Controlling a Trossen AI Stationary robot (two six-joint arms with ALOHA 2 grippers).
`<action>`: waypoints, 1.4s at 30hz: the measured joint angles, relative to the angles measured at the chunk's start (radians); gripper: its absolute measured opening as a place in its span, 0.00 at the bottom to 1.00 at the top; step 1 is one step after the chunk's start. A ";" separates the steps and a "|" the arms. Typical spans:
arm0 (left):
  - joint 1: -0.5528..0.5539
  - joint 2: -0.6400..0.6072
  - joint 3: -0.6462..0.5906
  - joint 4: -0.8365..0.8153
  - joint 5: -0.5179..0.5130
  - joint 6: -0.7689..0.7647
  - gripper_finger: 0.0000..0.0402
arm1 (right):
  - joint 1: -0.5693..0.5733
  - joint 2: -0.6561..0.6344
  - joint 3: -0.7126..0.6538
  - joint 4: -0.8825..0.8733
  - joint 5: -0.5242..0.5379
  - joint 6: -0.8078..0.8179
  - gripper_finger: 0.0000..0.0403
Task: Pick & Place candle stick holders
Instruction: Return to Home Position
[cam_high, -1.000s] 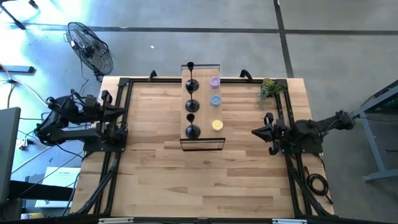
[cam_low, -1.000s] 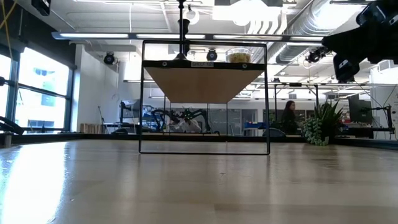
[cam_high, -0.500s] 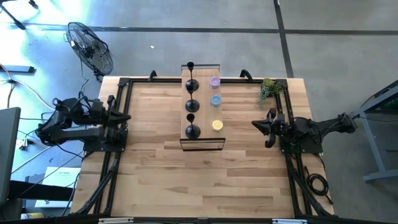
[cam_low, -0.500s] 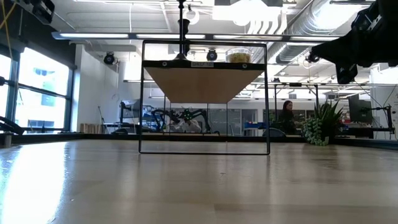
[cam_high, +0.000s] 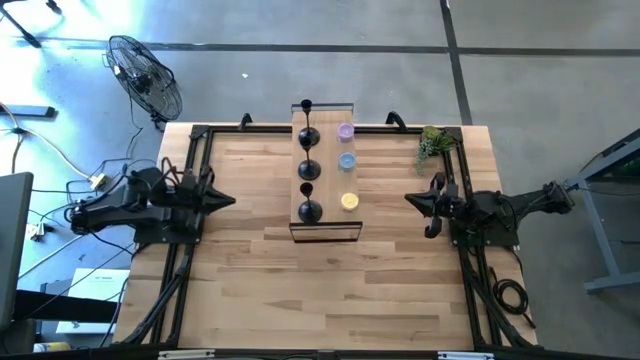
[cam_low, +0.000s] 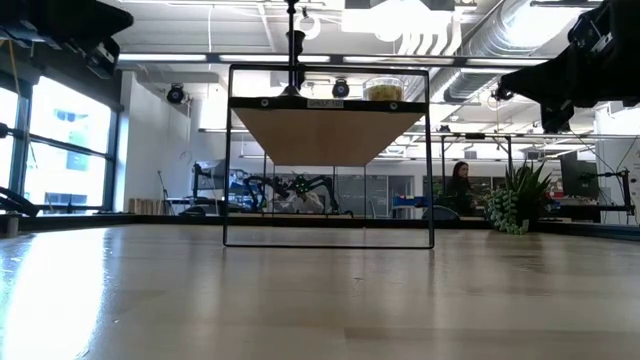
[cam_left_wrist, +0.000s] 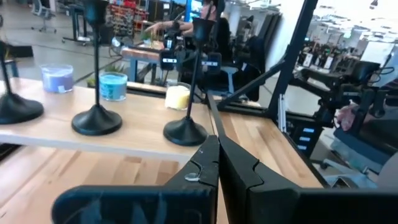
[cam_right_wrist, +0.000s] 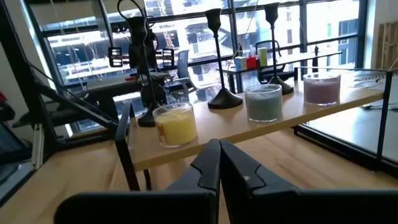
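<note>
A: Where does the left end effector (cam_high: 228, 201) sit, and why there?

B: At the left edge of the worktop (cam_high: 260, 285), well apart from the shelf (cam_high: 327, 185). Its two fingers (cam_left_wrist: 202, 165) are pressed together on nothing. I read that as a parked pose, since every holder in view is on the shelf already.

A: And the candle stick holders (cam_high: 309, 168)?

B: Three stand upright in a line down the shelf's left side, far to near, bases flat on the board and stems up. The spacing keeps each apart from its neighbour, so no stem is likely to get knocked.

A: What's beside them?

B: A matching row down the shelf's right side. There's a purple candle (cam_high: 345, 131) farthest, a blue candle (cam_high: 346, 160) in the middle and a yellow candle (cam_high: 349, 201) nearest. Each jar pairs with a holder.

A: The right end effector (cam_high: 410, 203)?

B: At the worktop's right edge, pointing toward the shelf, fingers likewise closed together and empty. The placing looks finished to me. Only settling the arms into their rest pose seems to remain.
</note>
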 joint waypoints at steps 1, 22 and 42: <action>0.000 0.000 -0.013 0.016 0.004 0.002 0.00 | 0.000 0.000 0.000 0.000 0.000 -0.005 0.00; 0.000 -0.002 -0.346 0.417 0.043 -0.071 0.00 | 0.000 0.000 0.000 0.002 -0.002 -0.003 0.02; 0.000 0.016 -0.349 0.349 -0.089 0.059 0.00 | 0.000 0.000 0.000 0.002 -0.003 -0.003 0.02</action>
